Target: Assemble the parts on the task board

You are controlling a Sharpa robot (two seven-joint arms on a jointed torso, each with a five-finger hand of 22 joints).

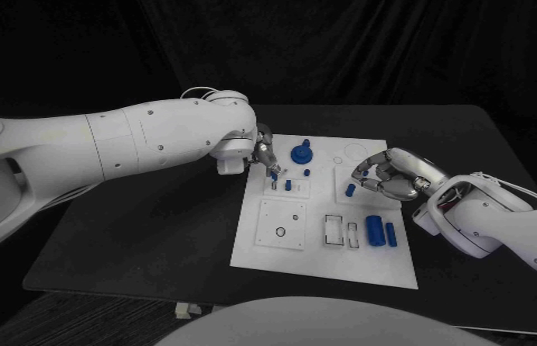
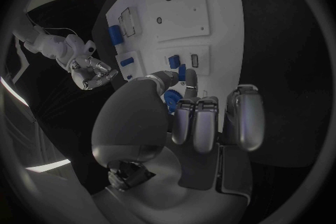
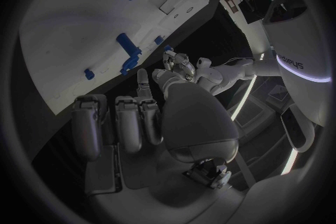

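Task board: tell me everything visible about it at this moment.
The task board is a flat white rectangular plate lying on the black table, with raised square panels and outlined slots. Small blue parts lie or stand on it. The left hand reaches over its far left part; the right hand hovers at its right edge.

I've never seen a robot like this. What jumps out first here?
The white task board glows mid-table on black, dotted with small blue parts; the biggest, a pair of blue cylinders, lie near its right edge. The left hand reaches over the board's far left part, fingertips down at a small blue peg. The right hand hovers at the right edge, fingers curled.
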